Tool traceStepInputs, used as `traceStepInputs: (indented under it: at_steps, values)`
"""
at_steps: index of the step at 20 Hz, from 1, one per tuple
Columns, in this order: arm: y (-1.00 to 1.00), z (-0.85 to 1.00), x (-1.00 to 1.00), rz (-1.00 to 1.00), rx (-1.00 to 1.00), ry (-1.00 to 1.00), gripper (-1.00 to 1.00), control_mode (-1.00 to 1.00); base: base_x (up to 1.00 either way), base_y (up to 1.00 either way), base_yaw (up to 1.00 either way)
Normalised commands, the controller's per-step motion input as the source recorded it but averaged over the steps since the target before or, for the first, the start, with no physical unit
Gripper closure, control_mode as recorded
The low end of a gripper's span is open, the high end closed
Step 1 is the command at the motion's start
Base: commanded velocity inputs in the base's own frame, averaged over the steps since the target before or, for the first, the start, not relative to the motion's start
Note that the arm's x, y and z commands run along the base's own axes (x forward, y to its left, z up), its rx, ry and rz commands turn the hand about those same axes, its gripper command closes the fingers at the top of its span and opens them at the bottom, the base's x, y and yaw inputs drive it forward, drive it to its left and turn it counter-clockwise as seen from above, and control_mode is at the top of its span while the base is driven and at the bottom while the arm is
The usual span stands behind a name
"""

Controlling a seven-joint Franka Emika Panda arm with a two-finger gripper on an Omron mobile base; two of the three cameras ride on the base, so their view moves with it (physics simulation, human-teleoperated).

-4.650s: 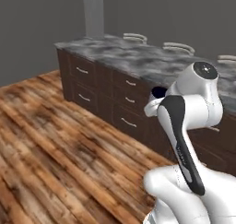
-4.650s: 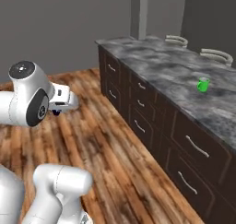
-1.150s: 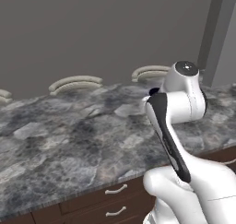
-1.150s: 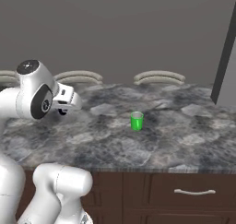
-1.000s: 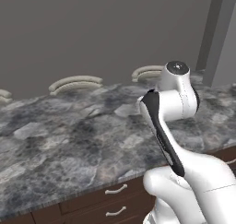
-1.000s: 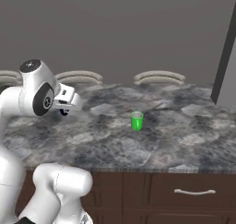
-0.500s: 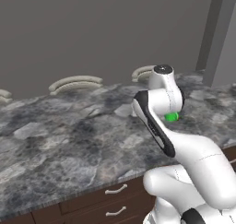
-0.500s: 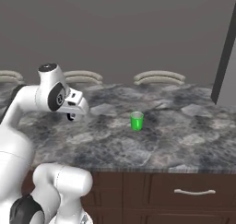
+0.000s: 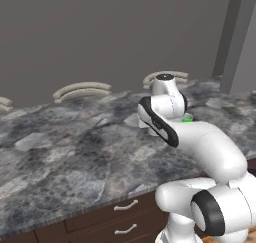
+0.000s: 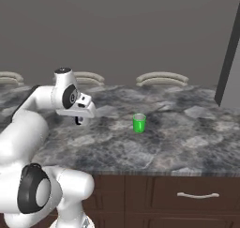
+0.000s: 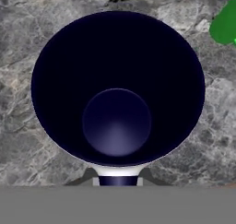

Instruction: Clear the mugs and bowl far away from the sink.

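In the left of the right base view, the arm is reaching out over the counter [image 10: 187, 142]. A second ago the hand was sitting back near the left edge. Now it is stretching forward and dipping, with the gripper [image 10: 80, 117] hanging low over the stone left of centre. The scene behind is not shifting between the last few pictures, so the base is standing parked and only the arm is travelling. I am reading this as the start of a put-down.

In the hand view, the navy mug [image 11: 117, 89] is filling the middle of the frame. The gripper [image 11: 118, 177] is pinching its handle at the bottom edge, closed tight with the mug hanging from it. The mug is looking like glazed ceramic: a thin white outside, a deep glossy navy inside, flaring wide from a small round bottom. How high it is hanging above the stone I cannot tell.

Right of centre in the right base view, the green mug [image 10: 138, 123] is standing upright on the counter, well apart from the gripper. It is small, bright and smooth, and it is also peeking in at the upper right of the hand view [image 11: 226, 22]. In the left base view the arm is hiding most of it [image 9: 187, 119].

The counter is mottled grey, polished stone with pale veins, over dark wood drawers with curved metal pulls. With one mug set down and one in hand, the task is looking partly done.
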Motion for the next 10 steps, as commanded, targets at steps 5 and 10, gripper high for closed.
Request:
traceStepInputs:
  at_steps: [5, 10]
  values:
    - [0.00, -0.41, 0.41, 0.00, 0.00, 0.08, 1.00, -1.00, 0.00, 0.00, 0.00]
    - [0.00, -0.34, 0.24, 0.00, 0.00, 0.01, 1.00, -1.00, 0.00, 0.00, 0.00]
